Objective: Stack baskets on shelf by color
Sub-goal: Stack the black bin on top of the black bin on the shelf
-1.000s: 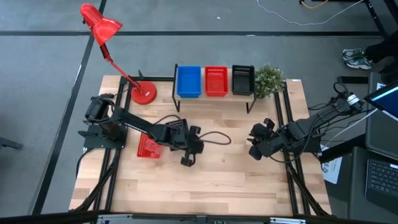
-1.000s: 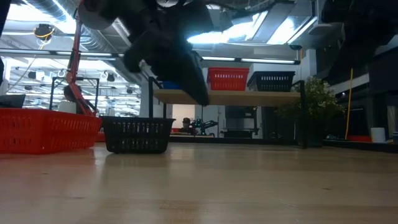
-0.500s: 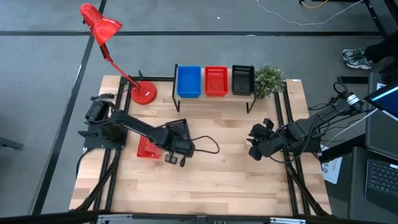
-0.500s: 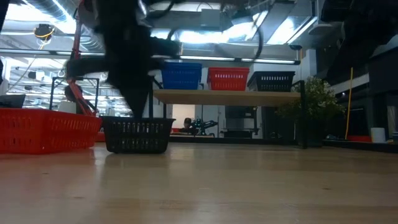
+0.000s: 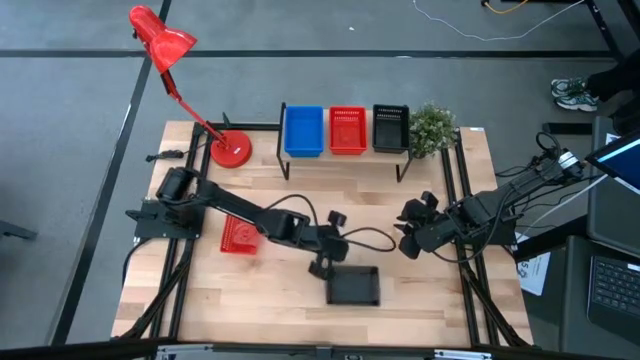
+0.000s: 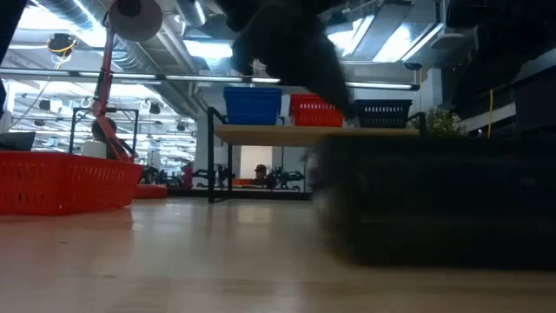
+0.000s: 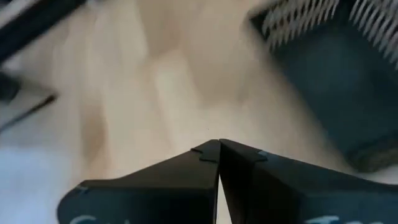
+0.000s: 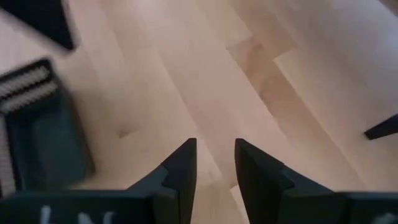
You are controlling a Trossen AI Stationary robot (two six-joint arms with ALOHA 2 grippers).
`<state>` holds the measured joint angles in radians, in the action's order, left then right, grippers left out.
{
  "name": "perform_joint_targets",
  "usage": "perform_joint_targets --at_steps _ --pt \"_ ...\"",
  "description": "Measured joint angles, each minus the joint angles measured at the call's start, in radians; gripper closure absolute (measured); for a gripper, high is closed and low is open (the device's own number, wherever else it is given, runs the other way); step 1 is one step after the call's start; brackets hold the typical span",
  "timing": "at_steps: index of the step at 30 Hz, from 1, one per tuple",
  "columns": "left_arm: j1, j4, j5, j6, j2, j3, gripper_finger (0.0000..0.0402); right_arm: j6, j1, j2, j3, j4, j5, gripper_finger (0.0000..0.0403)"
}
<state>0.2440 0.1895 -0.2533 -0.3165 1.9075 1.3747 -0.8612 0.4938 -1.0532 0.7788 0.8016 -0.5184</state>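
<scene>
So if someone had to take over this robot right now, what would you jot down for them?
Left gripper: shut, empty, beside the loose black basket near the table's front.
Right gripper: jaws slightly apart, empty, waiting at the table's right.
Done: blue basket, red basket and black basket on the shelf.
Left: the loose black one and the loose red basket at the left need stacking on their colors.

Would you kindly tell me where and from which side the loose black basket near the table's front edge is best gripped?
Probably on one long rim wall, from above. The black basket lies flat and open side up on the table, so one finger can drop inside and one outside its thin wall. The left pincer, shut, is just beside its far left corner.
</scene>
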Motion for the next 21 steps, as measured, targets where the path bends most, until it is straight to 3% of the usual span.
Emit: perform_joint_targets --at_steps 3,5,8,10,16,21 --pt "-0.006 0.155 -0.049 0.052 -0.026 0.008 0.0401 -0.017 0.000 0.000 0.000 -0.013 0.056 0.0295" --pt "-0.006 0.302 -0.054 0.115 -0.046 0.005 0.0401 -0.021 0.001 0.000 0.000 -0.060 0.155 0.0295" --pt "-0.003 0.503 -0.072 0.209 -0.075 0.006 0.0401 0.019 0.015 -0.005 0.000 -0.203 0.321 0.0295" --pt "0.001 0.600 -0.111 0.261 -0.085 0.008 0.0401 0.059 0.037 -0.025 0.000 -0.332 0.373 0.0295" --pt "0.004 0.890 -0.197 0.417 -0.168 -0.034 0.0401 0.134 0.106 -0.235 0.006 -0.617 0.382 0.0295" --pt "-0.005 0.917 -0.207 0.474 -0.292 -0.128 0.0401 0.141 0.120 -0.450 0.090 -0.618 0.389 0.0295"
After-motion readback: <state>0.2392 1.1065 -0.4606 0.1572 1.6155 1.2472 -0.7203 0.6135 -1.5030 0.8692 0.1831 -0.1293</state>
